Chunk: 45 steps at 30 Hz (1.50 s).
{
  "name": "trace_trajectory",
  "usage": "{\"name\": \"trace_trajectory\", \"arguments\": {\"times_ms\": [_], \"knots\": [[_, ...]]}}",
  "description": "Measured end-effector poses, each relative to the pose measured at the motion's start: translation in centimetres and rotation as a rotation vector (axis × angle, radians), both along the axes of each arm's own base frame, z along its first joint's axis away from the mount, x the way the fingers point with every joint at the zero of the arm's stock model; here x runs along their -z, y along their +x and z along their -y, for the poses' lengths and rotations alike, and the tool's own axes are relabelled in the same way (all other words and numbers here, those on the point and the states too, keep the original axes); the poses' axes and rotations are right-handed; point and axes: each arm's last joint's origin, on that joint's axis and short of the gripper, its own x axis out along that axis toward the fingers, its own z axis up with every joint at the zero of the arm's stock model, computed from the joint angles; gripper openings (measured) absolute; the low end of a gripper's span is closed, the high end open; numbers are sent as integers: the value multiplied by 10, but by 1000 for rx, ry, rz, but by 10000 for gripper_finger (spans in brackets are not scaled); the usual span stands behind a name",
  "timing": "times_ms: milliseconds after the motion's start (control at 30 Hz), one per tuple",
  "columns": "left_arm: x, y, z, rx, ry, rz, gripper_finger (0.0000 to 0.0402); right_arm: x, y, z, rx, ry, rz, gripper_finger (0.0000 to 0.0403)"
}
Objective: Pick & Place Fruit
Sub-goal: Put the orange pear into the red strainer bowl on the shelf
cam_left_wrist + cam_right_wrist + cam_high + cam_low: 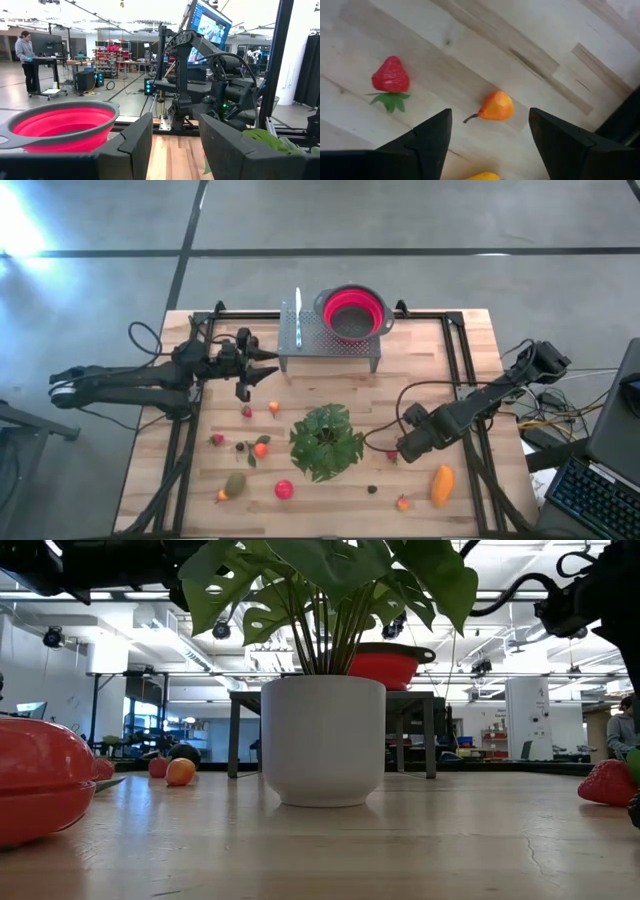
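Observation:
Several small toy fruits lie on the wooden table around the potted plant point(326, 442): a red apple point(284, 489), an olive-green piece point(235, 483), an orange one point(260, 448), a yellow-orange oblong one point(441, 485), a small pear point(402, 502) point(495, 106) and a strawberry point(392, 455) point(391, 75). My right gripper point(405, 450) point(490, 135) hangs open above the table, over the pear and strawberry, touching neither. My left gripper point(268, 370) point(175, 145) is open and empty, held level beside the grey stand, facing the red colander bowl point(352, 313) point(60, 127).
The red colander bowl sits on a grey perforated stand point(330, 340) at the table's far side. The white plant pot point(323, 740) stands mid-table between the arms. Black rails point(455, 360) run along the table's sides. Bare wood lies between stand and plant.

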Motion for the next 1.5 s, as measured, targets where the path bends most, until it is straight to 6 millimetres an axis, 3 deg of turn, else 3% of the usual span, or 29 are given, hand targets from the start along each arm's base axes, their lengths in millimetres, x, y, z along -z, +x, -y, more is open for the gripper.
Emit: {"name": "trace_trajectory", "arguments": {"times_ms": [500, 967, 1500], "knots": [[3, 0, 0, 0, -3, -13, 167, 37, -15, -7, 122, 23, 37, 240], [3, 0, 0, -1, -3, -13, 167, 65, -29, -1, 158, 19, 37, 261], [3, 0, 0, -1, -3, -13, 167, 65, -28, -2, 112, 25, 45, 162]]}}
